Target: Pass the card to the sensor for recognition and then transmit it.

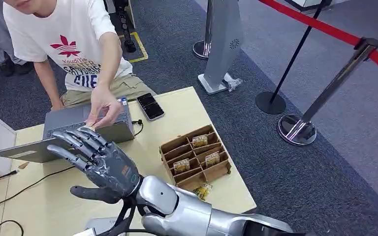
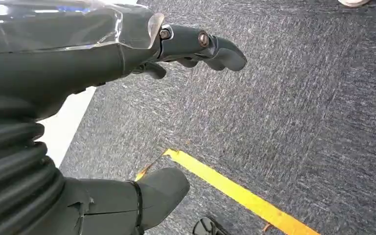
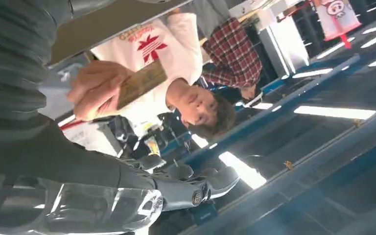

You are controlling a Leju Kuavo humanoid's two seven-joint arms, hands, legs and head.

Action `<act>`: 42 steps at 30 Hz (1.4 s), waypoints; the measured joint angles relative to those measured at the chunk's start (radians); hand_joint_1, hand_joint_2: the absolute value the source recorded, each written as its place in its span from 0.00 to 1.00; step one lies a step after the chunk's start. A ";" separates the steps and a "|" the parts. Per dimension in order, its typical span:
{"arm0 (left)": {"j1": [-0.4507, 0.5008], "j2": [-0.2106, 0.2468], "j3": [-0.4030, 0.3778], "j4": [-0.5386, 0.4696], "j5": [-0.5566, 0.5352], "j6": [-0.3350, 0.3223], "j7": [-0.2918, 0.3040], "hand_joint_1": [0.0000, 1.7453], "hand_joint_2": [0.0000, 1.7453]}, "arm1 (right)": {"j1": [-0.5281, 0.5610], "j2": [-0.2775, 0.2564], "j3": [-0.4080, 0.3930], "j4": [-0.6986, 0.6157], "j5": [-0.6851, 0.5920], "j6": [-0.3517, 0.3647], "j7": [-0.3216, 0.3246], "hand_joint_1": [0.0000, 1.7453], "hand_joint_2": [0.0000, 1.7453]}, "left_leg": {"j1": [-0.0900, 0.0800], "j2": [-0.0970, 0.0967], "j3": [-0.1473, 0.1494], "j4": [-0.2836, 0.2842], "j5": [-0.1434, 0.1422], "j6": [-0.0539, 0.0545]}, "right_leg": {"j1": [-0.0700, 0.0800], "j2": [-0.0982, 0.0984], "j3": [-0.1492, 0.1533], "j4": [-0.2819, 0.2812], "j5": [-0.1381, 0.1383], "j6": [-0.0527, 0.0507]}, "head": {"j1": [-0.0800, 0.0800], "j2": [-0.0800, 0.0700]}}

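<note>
The right hand (image 1: pixel 103 164) is dark grey with jointed, metallic-sheened fingers and a small teal ring mark near the wrist; the forearm is rounded polished silver; the left hand (image 2: pixel 127 54) shows grey ribbed cover and screw heads.

Landmark: laptop (image 1: pixel 86 123) on worktop (image 1: pixel 174 105). Right robot hand (image 1: pixel 101 162) raised just in front of laptop, fingers spread, holding nothing. Person's hand (image 1: pixel 103 108) with card (image 1: pixel 87 127) over laptop's near edge, blocking the way there. Phone (image 1: pixel 150 106) just right of laptop. Compartment box (image 1: pixel 194 156) further right. Bare worktop in front of laptop, left of robot hand, crossed by cables (image 1: pixel 10 194).
</note>
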 joint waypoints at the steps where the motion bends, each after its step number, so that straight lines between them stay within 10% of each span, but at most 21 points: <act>1: 0.000 0.000 0.000 0.000 0.002 0.001 0.000 0.00 1.00 | -0.003 0.000 0.000 0.004 0.025 -0.002 0.008 0.00 1.00 | 0.000 0.000 0.000 0.000 0.000 0.000 | 0.000 0.000 0.000 0.000 0.000 0.000 | 0.000 0.000; 26: 0.001 -0.010 0.000 0.005 0.022 0.008 0.002 0.00 1.00 | -0.098 0.032 -0.015 0.134 0.149 -0.014 0.085 0.00 1.00 | 0.000 0.000 0.000 0.000 0.000 0.000 | 0.000 0.000 0.000 0.000 0.000 0.000 | 0.000 0.000; 28: 0.001 -0.010 0.000 0.005 0.020 0.008 0.004 0.00 1.00 | -0.104 0.032 -0.019 0.147 0.146 -0.018 0.085 0.13 1.00 | 0.000 0.000 0.000 0.000 0.000 0.000 | 0.000 0.000 0.000 0.000 0.000 0.000 | 0.000 0.000; 31: 0.001 -0.010 -0.001 0.005 0.019 0.008 0.007 0.00 1.00 | -0.110 0.032 -0.023 0.162 0.133 -0.021 0.085 0.76 1.00 | 0.000 0.000 0.000 0.000 0.000 0.000 | 0.000 0.000 0.000 0.000 0.000 0.000 | 0.000 0.000; 42: 0.001 -0.008 -0.018 0.005 0.015 0.006 0.001 0.00 1.00 | -0.113 0.032 -0.035 0.185 0.112 -0.035 0.075 0.96 1.00 | 0.000 0.000 0.000 0.000 0.000 0.000 | 0.000 0.000 0.000 0.000 0.000 0.000 | 0.000 0.000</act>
